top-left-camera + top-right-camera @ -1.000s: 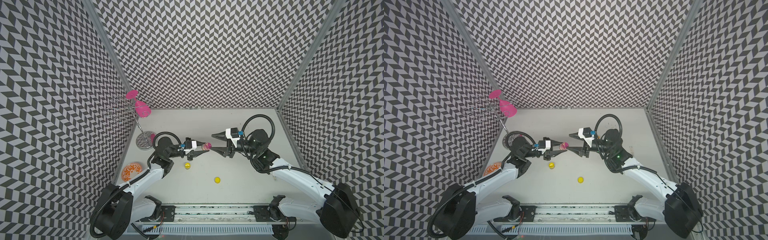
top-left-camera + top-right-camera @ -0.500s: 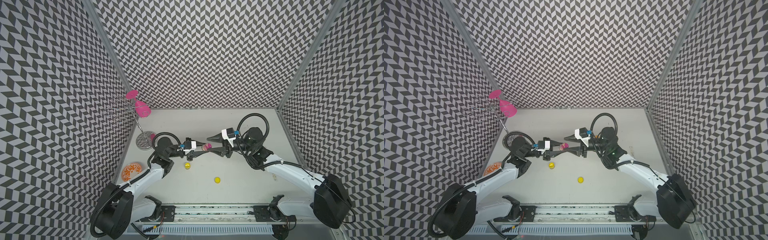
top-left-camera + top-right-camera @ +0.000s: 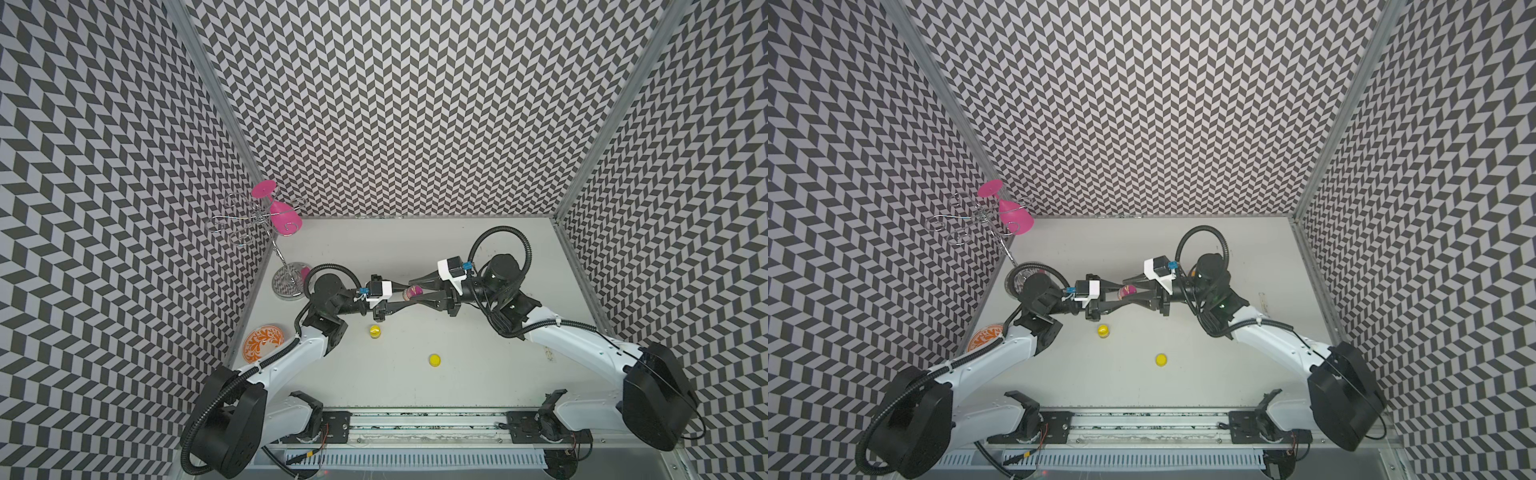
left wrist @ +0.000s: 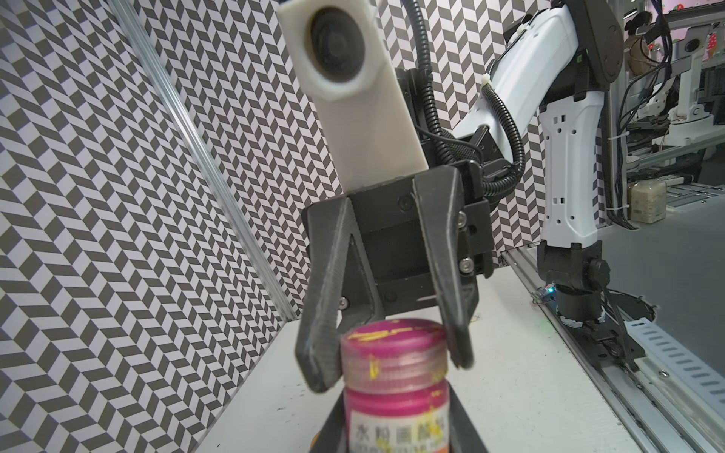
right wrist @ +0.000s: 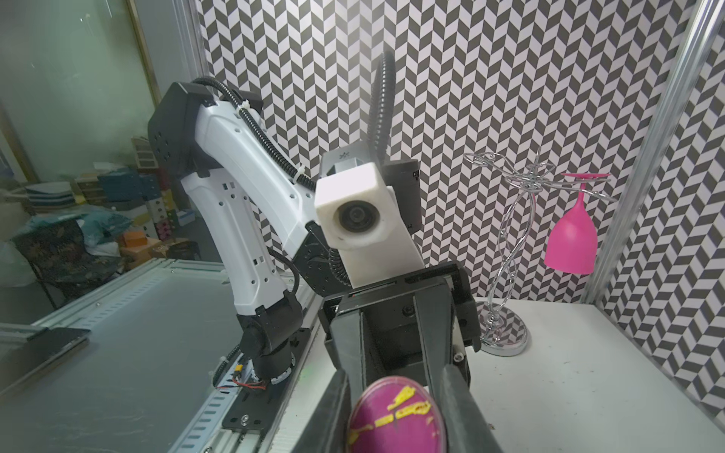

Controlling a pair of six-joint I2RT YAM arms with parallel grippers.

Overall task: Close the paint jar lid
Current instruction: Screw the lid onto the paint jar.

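Your pink paint jar [image 3: 411,292] is held above the counter [image 3: 415,249], between the two arms. Its lid [image 4: 392,353] sits on the mouth and faces the right arm. The left end effector [image 3: 1120,293] pinches the jar's body. The right end effector [image 4: 390,368] has a finger on either side of the lid, but you cannot tell whether they press it. A yellow jar [image 3: 375,331] stands on the counter nearby.

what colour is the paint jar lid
Magenta, streaked with yellow paint. The lid shows best in the right wrist view.
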